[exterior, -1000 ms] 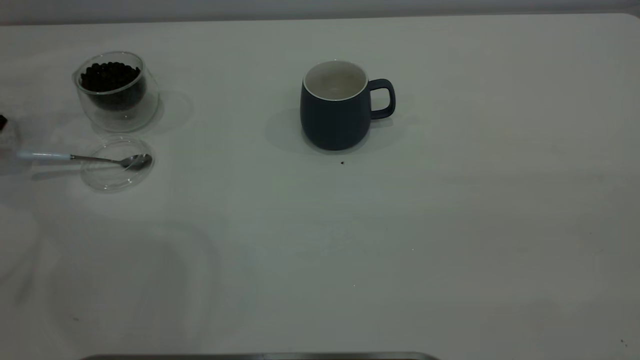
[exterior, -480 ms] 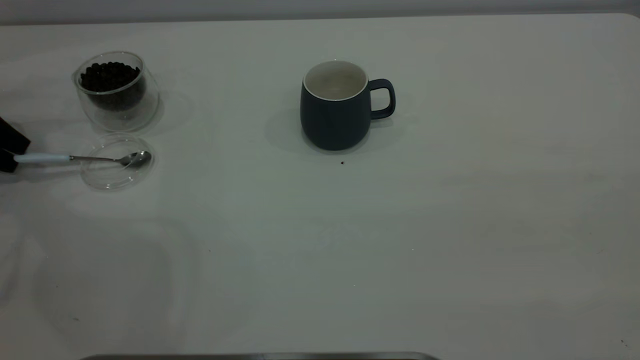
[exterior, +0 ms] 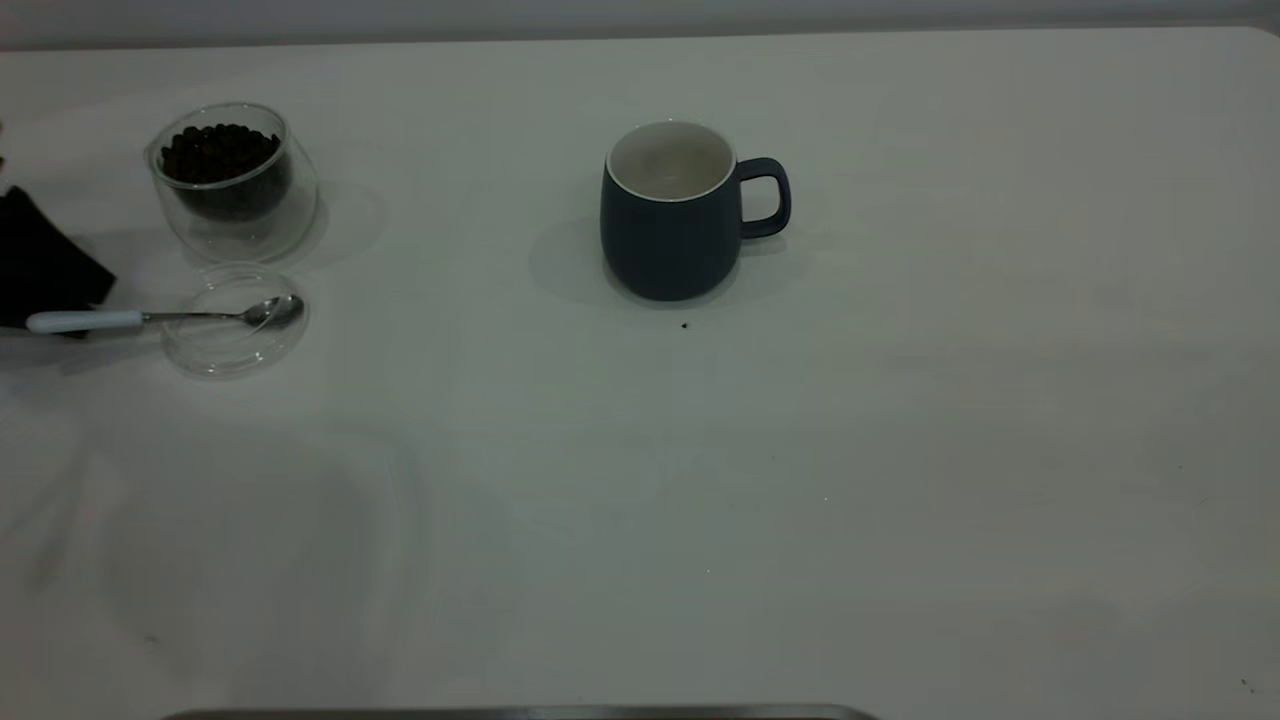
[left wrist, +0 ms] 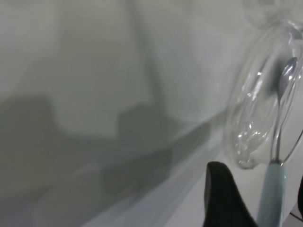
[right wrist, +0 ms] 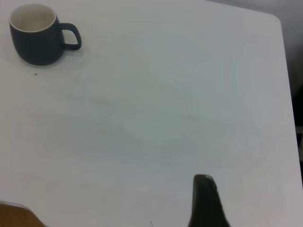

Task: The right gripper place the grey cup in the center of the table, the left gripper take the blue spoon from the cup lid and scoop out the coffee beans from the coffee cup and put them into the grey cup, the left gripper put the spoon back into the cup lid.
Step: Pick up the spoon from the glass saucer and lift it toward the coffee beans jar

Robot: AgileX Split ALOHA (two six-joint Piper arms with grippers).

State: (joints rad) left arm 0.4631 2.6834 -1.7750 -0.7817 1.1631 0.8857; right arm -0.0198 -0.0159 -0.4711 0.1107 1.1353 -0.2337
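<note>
The blue spoon (exterior: 150,318) lies with its metal bowl in the clear cup lid (exterior: 235,345) and its pale handle pointing to the table's left edge. My left gripper (exterior: 48,272) is at that handle. In the left wrist view it (left wrist: 259,183) is open, with the handle (left wrist: 272,194) between its two black fingers (left wrist: 222,201). The coffee cup (exterior: 235,180), full of coffee beans (exterior: 218,152), stands just behind the lid. The grey cup (exterior: 672,212) stands upright near the table's middle, handle to the right, and also shows in the right wrist view (right wrist: 34,34). Only one finger (right wrist: 204,201) of my right gripper shows, over bare table.
The white table (exterior: 800,480) is bare to the right and in front of the grey cup. A tiny dark speck (exterior: 685,325) lies just in front of the grey cup. The table's right edge (right wrist: 286,94) shows in the right wrist view.
My left gripper has come into view from the left edge and now sits around the spoon's handle. The spoon and lid have shifted only slightly. The grey cup has not moved.
</note>
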